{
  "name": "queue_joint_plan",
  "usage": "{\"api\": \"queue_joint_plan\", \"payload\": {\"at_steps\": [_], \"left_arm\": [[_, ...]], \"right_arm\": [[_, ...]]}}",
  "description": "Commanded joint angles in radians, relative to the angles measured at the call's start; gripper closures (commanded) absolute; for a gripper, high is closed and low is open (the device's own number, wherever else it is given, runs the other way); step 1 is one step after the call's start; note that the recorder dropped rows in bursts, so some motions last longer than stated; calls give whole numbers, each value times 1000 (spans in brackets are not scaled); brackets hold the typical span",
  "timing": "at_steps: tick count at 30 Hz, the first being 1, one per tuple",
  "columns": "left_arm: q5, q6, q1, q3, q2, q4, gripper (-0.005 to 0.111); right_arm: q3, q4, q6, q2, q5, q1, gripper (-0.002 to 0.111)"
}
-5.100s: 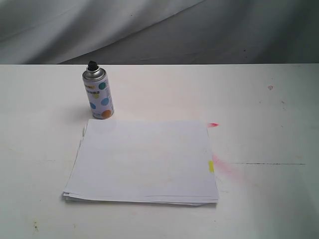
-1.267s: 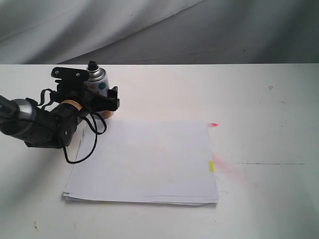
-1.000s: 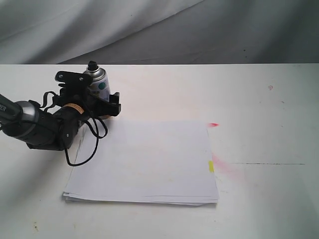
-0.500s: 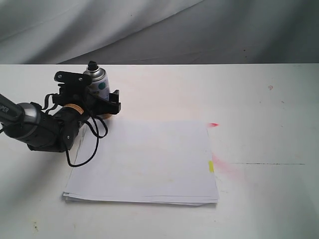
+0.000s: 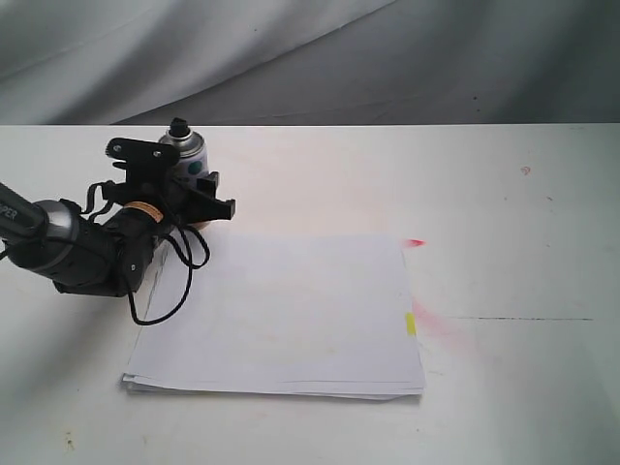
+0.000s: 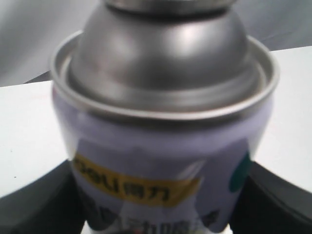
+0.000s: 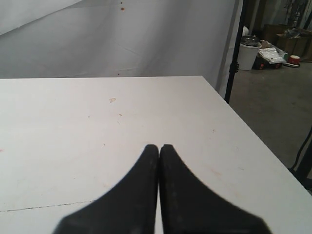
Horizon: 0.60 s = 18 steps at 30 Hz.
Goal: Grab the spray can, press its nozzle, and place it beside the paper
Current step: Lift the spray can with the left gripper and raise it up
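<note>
white tabletop [image 5: 523, 242]. thin stack of plain white rectangular paper sheets [image 5: 291, 310] centre-near, yellow mark [image 5: 411, 325] on right edge. black left gripper [image 5: 199, 194] at paper's far-left corner, fingers clamped either side of small silver-shouldered dotted spray can [image 5: 187, 153], can upright on table. black right gripper [image 7: 159, 151] fingers pressed together, nothing held. tiny black nozzle [image 5: 178, 126] above left fingers, untouched.

Spray can [image 5: 186, 155] upright toward back-left corner of table [image 5: 523, 387], just behind back-left corner of paper stack [image 5: 281, 310], which lies flat mid-table nearer front edge; left gripper [image 5: 186, 186], in from left edge, straddles the can, touching both sides.
</note>
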Motion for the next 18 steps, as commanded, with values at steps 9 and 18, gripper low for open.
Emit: {"api": "queue_joint_plan", "payload": {"at_steps": [9, 18], "left_arm": [[354, 152, 0, -3, -339, 2, 107], [755, 307, 0, 9, -619, -11, 107]], "right_arm": [[3, -9, 1, -7, -1, -7, 108], [3, -9, 1, -7, -1, -7, 108]]}}
